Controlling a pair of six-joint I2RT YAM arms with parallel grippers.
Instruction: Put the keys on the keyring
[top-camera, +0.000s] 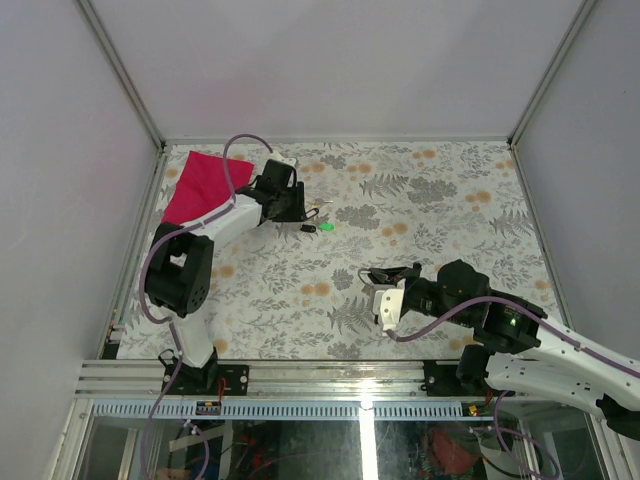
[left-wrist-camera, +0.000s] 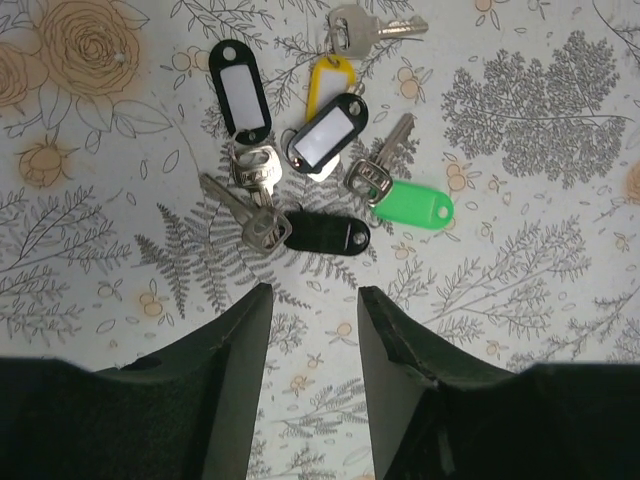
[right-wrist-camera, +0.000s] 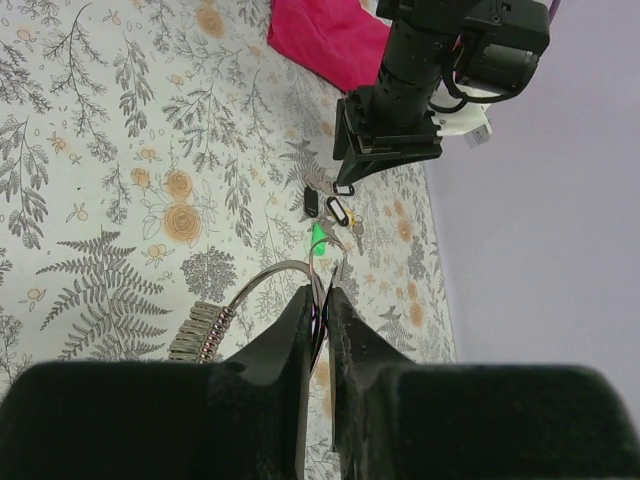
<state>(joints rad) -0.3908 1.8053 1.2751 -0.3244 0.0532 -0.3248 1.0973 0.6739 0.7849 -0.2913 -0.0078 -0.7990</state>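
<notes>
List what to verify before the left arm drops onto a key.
1. Left gripper open: ok, jaws apart with nothing between them.
2. Keys ahead of its fingers: ok, bunched together just beyond the tips.
3. One key lying clear of the others: not ok, most overlap or touch.
4. Right gripper shut on keyring: ok.
5. Keyring's gap turned toward the keys: cannot tell.
6. The two grippers well apart: ok in the top view.
</notes>
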